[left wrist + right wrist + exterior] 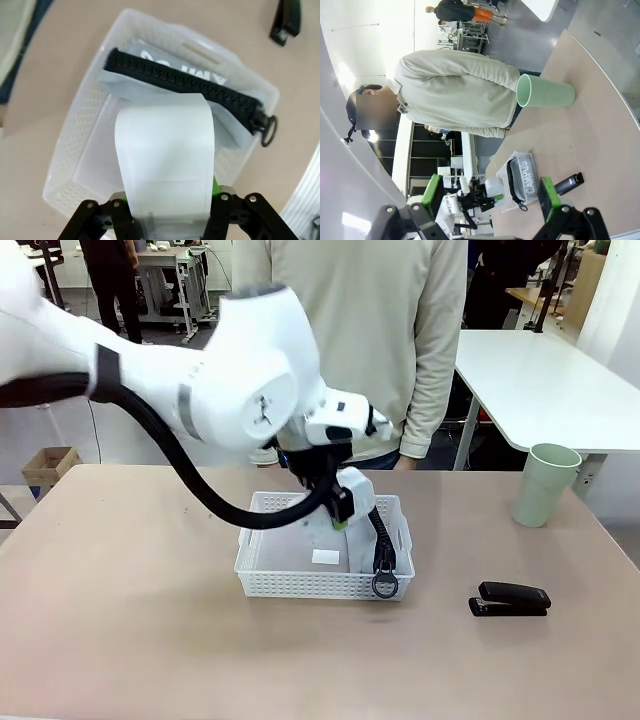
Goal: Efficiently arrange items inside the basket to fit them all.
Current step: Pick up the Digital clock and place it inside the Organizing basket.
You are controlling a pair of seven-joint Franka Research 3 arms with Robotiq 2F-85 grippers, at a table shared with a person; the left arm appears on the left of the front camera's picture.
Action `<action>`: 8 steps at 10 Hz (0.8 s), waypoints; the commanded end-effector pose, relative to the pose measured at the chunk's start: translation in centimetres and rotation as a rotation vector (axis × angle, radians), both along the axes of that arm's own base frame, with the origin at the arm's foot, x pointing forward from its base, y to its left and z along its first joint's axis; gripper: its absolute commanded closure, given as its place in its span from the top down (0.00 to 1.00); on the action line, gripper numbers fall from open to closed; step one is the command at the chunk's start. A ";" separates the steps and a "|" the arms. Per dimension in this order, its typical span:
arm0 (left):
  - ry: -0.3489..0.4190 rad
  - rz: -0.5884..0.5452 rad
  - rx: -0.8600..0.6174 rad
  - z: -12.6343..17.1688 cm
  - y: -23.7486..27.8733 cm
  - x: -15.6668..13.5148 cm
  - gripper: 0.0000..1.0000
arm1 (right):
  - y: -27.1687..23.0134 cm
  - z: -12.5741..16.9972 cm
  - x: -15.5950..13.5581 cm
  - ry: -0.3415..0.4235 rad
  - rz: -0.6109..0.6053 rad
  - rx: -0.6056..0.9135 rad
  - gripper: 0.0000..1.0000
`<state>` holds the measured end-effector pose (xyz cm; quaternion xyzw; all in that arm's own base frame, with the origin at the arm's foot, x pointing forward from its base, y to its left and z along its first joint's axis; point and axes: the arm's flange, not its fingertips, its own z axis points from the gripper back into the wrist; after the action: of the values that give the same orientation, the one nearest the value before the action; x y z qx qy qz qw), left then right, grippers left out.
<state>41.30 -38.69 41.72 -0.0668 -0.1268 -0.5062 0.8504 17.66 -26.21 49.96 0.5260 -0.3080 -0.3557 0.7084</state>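
Check: white block (162, 145) at basket (75, 145).
My left tool (167, 202) grasps it beside the pouch (185, 90); right tool (490, 194) released.

so there's a pale tan table (120, 640) up front, plain matte top. A person in a cream sweatshirt (350, 330) is standing right at its far edge. Behind them on the right there's a white table (540, 390). Far left, a small open cardboard box (48, 466) sits on the floor. Way back there's a metal workbench (170, 285), with a person in dark clothes (108, 280) beside it.
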 end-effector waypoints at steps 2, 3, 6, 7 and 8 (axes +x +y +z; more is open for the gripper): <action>-0.059 -0.009 0.076 -2.0 1.1 0.8 0.52 | -0.1 0.2 0.2 -0.029 0.003 0.002 1.00; -0.036 -0.027 0.093 -3.0 1.5 1.4 0.52 | -0.1 0.2 0.2 -0.029 0.003 0.002 1.00; 0.062 0.066 0.140 -5.9 2.0 2.4 0.52 | -0.1 0.2 0.2 -0.029 0.003 0.002 1.00; 0.080 0.065 0.158 -7.1 1.9 2.5 0.52 | -0.1 0.2 0.2 -0.029 0.003 0.002 1.00; 0.112 0.062 0.162 -8.3 1.7 2.6 0.52 | -0.1 0.2 0.2 -0.029 0.003 0.002 1.00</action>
<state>43.73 -36.12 33.52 -0.0280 -0.0508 -0.4862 0.8719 17.66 -26.21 49.97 0.5262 -0.3078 -0.3555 0.7085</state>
